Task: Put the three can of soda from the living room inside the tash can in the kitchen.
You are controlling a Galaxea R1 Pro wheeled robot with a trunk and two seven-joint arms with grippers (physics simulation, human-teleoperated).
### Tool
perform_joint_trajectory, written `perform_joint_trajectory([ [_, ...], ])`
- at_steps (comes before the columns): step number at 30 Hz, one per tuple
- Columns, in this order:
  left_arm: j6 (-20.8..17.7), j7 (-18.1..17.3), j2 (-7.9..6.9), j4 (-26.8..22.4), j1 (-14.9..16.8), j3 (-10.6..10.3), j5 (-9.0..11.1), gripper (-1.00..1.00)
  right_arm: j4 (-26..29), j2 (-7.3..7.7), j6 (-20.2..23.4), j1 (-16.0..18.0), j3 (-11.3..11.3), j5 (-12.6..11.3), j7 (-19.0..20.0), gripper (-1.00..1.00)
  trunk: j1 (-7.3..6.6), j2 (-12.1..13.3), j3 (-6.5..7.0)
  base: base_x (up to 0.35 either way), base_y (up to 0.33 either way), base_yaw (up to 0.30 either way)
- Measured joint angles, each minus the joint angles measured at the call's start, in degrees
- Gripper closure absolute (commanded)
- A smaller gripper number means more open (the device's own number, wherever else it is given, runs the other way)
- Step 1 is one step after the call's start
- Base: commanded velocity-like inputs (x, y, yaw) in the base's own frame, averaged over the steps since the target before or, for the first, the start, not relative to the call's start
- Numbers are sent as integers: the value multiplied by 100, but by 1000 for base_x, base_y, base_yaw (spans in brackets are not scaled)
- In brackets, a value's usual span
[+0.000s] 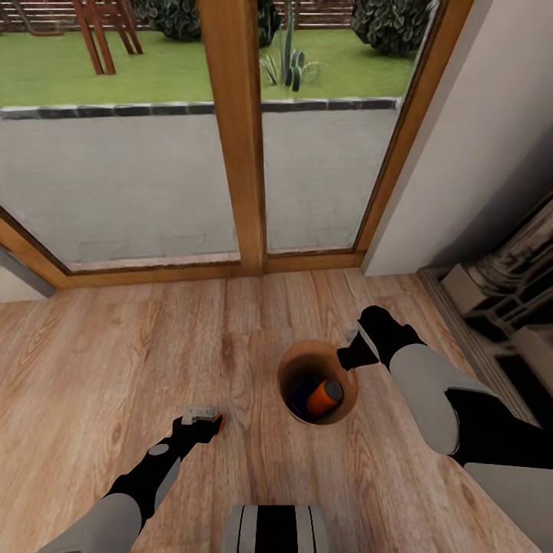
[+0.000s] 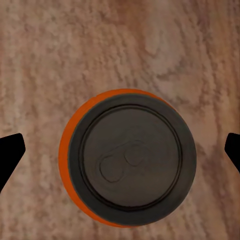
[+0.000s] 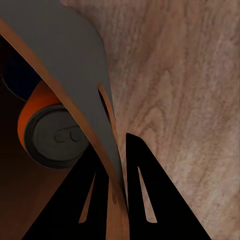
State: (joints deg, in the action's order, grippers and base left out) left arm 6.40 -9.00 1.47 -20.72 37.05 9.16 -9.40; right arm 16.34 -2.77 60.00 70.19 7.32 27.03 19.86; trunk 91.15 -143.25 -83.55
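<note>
Orange metal could be seen between the parted fingers of the left gripper [image 2: 120, 152], which was held over a soda can [image 2: 128, 158] on the wood floor [image 1: 92, 361]; since the jaws were apart and nothing was clasped, a push could topple the can and send it rolling. The trash can [image 1: 296, 369] was pinched at its rim by the right gripper [image 3: 117, 200], so a weak hold might let it tip. Inside it an orange can [image 1: 323, 398] and a dark blue can [image 3: 20, 75] were seen.
</note>
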Motion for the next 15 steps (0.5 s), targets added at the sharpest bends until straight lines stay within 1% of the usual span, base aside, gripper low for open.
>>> perform_joint_trajectory([
  [3, 0, 2, 0, 0, 0, 0, 0, -100, 1, -3, 0, -1, -4, 3, 0, 100, 0, 0, 0, 0, 0, 0],
  [4, 0, 2, 0, 0, 0, 0, 0, 100, 1, -3, 0, -1, -4, 4, 0, 100, 0, 0, 0, 0, 0, 0],
  [15, 1, -13, 2, -2, 2, -9, 20, 100, 9, -4, 0, -9, -5, 3, -2, 100, -2, 0, 0, 0, 0, 0],
])
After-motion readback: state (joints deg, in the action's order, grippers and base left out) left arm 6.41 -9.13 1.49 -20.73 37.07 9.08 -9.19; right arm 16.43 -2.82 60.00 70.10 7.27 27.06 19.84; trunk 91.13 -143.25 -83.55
